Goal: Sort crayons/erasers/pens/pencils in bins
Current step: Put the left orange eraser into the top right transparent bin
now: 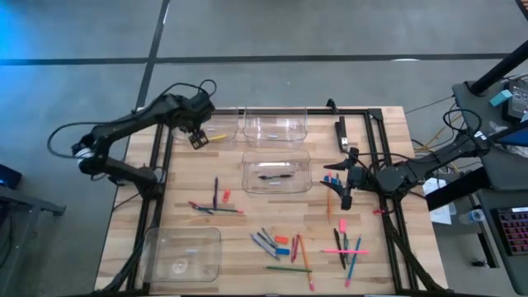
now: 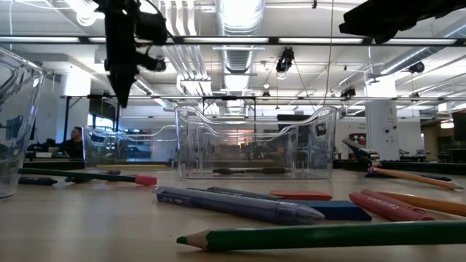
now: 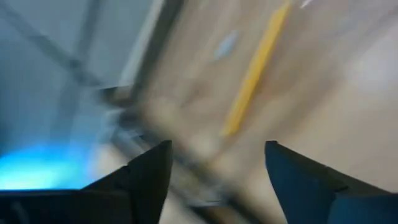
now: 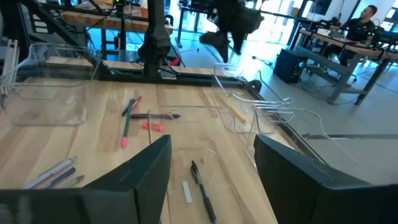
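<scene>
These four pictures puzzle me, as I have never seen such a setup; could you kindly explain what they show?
Two dark robot arms work at a wooden table, sorting stationery into clear bins. One picture looks straight down, one looks level across the tabletop, and two come from cameras on the wrists. The left gripper hangs open and empty above a far bin holding a yellow pencil. The right gripper waits open, holding nothing, beside the middle bin, which holds a dark pen. Loose pencils, crayons, pens and erasers lie scattered on the table.
</scene>
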You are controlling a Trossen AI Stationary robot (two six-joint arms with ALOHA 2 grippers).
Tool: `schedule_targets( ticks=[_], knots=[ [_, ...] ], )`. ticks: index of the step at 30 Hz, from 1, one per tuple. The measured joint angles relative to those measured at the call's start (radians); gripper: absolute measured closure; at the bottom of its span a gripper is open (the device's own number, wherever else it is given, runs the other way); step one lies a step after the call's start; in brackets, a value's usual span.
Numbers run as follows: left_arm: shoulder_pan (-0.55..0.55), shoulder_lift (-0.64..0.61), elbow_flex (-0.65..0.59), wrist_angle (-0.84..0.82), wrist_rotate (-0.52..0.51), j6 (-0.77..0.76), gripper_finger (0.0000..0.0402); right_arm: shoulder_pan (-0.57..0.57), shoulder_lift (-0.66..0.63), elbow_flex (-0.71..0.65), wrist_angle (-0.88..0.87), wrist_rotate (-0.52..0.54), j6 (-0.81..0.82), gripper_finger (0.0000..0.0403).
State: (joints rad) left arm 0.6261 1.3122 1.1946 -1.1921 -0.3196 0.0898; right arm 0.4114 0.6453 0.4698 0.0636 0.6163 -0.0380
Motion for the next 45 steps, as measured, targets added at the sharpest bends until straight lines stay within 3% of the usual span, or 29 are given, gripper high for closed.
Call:
schedule_targets(
  ticks=[3, 5, 13, 22, 30, 37, 45],
  knots=[
    [-0.036, -0.062, -0.016, 0.013, 0.225, -0.113, 0.0141, 0.0, 0.0, 0.0, 0.0, 0.0, 0.003, 0.0184],
    [-0.088, -0.095, -0.038, -0.001, 0.28, -0.174, 0.0141, 0.0, 0.0, 0.0, 0.0, 0.0, 0.007, 0.0184],
    [-0.378, -0.154, -0.141, 0.03, 0.257, -0.338, 0.0159, 0.0, 0.0, 0.0, 0.0, -0.001, 0.019, 0.0184],
    [-0.59, -0.08, -0.205, 0.144, 0.242, -0.474, 0.016, 0.0, 0.0, 0.0, 0.0, -0.002, 0.03, 0.0184],
    [-0.624, 0.074, -0.228, 0.165, 0.186, -0.72, 0.016, 0.0, 0.0, 0.0, 0.001, -0.002, 0.031, 0.0184],
    [-0.624, 0.213, -0.266, 0.172, 0.191, -0.834, 0.016, 0.0, 0.0, 0.0, 0.0, -0.002, 0.031, 0.0184],
    [-0.624, 0.262, -0.259, 0.253, 0.243, -0.83, 0.016, 0.0, 0.0, 0.0, -0.002, -0.002, 0.028, 0.0184]
  ],
)
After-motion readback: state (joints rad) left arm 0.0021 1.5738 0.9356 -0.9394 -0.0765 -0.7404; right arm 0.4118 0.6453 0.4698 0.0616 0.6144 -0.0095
